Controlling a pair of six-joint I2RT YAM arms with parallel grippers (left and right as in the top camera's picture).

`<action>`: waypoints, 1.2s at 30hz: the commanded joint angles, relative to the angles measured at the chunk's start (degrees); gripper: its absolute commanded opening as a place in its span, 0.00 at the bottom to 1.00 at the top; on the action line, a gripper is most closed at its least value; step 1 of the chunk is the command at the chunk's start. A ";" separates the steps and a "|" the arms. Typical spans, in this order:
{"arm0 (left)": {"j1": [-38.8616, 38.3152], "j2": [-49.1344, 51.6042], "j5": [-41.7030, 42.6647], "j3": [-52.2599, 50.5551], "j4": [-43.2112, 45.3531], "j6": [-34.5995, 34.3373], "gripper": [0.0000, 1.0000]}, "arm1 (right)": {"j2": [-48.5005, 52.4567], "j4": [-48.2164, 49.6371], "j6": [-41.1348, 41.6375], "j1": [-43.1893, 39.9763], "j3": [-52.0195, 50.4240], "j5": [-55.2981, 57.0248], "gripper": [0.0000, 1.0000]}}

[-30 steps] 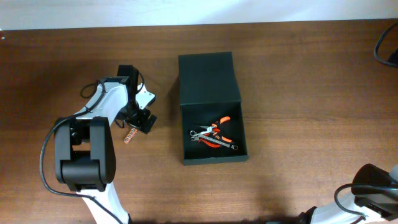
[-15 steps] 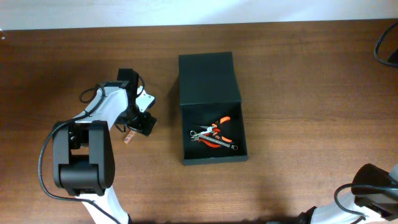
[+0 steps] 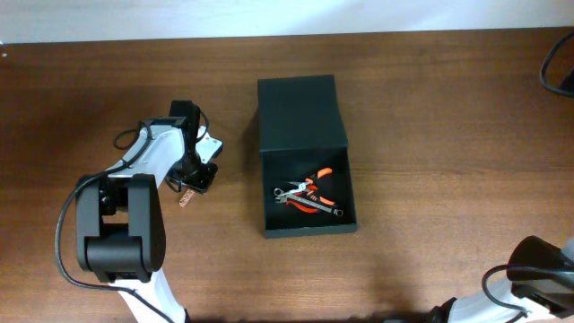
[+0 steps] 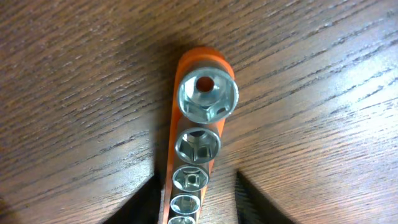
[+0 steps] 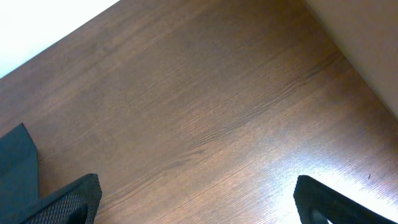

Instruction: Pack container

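Pick step: left tool [image 4: 200, 200] is partly open, straddling the orange socket rail [image 4: 198, 127] on the counter [image 4: 323, 81], nothing gripped; next I'd lower, clamp, then carry to the open container [image 3: 308, 231] on its right.

Soft even light; sockets [image 4: 207, 96] sharp and shadowed, a glare patch on the table [image 5: 205, 118].

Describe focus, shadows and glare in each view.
Overhead: evenly lit and sharp, the container interior dim. Left wrist: socket rail crisp, casting a shadow to its left; left gripper's fingers dark and blurred. Right wrist: glare whitens the table at lower right.
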 commanded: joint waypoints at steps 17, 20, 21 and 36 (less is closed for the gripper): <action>-2.27 3.17 1.09 9.01 -10.29 -4.96 0.02 | 0.42 -0.02 0.44 -0.17 -0.20 0.28 0.99; -4.79 0.46 1.29 17.25 -15.43 -4.94 0.02 | 0.42 -0.04 0.42 -0.17 -0.20 0.28 0.99; -5.84 -0.94 1.27 20.24 -16.68 -4.94 0.02 | 0.42 -0.04 0.42 -0.17 -0.20 0.28 0.99; -33.53 -10.47 4.70 31.76 -20.48 19.21 0.02 | 0.42 0.00 0.42 -0.17 -0.20 0.31 0.99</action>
